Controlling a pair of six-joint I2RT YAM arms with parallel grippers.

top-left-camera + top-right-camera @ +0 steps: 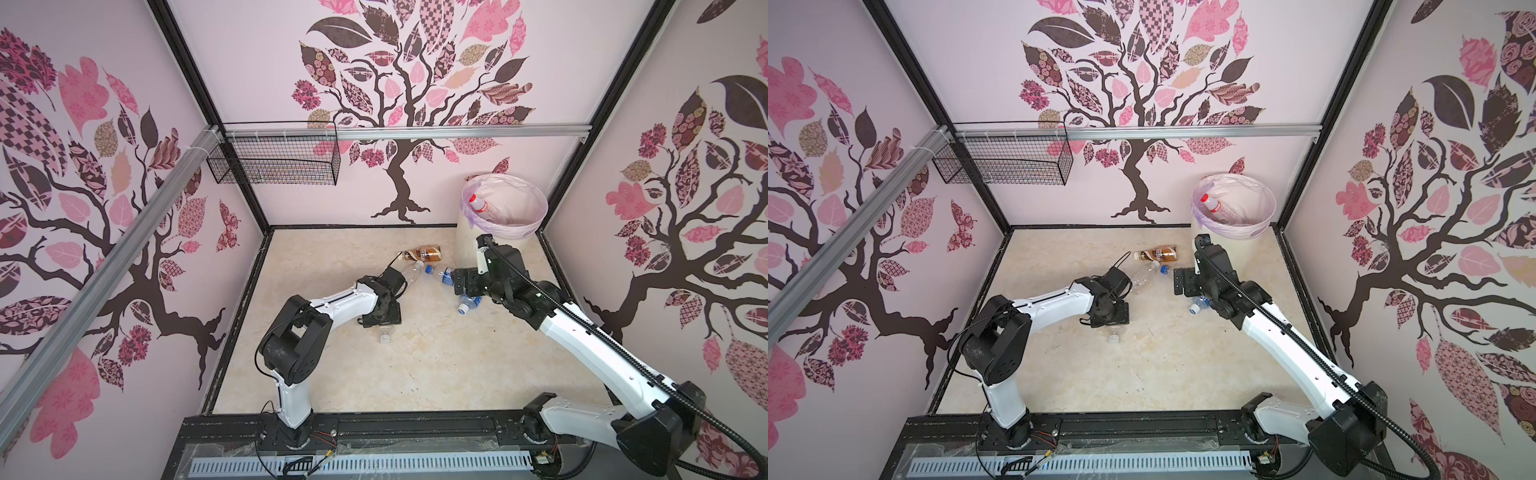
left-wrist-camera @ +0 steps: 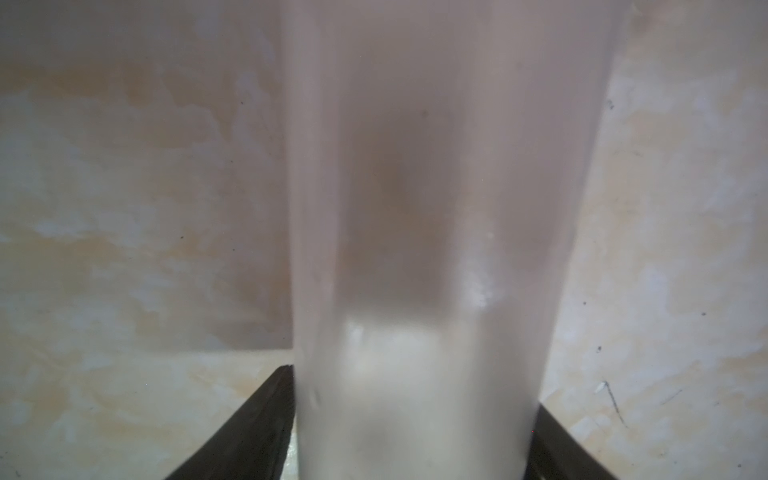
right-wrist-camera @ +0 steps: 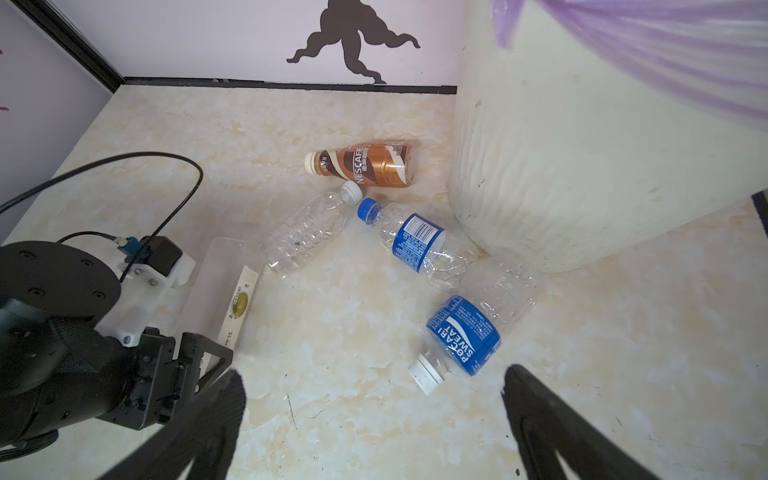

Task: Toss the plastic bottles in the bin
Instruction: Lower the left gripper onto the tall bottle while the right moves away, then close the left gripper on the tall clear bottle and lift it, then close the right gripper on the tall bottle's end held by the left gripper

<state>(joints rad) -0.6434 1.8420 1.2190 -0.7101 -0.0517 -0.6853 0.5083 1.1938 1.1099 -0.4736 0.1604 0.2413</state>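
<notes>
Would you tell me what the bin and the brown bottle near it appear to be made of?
The bin looks like matte cream moulded plastic, going by its ribbed wall; its lilac liner is thin translucent film. The brown bottle seems plastic under a glossy printed sleeve.

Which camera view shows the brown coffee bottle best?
The right wrist view: the brown coffee bottle lies near and unblocked, with a readable label. In both top views it is small and far. The left wrist view misses it, filled by a blurry pale bottle.

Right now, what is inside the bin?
One clear bottle with a red cap leans on the lilac bag inside the bin. The bottom is hidden by the rim.
</notes>
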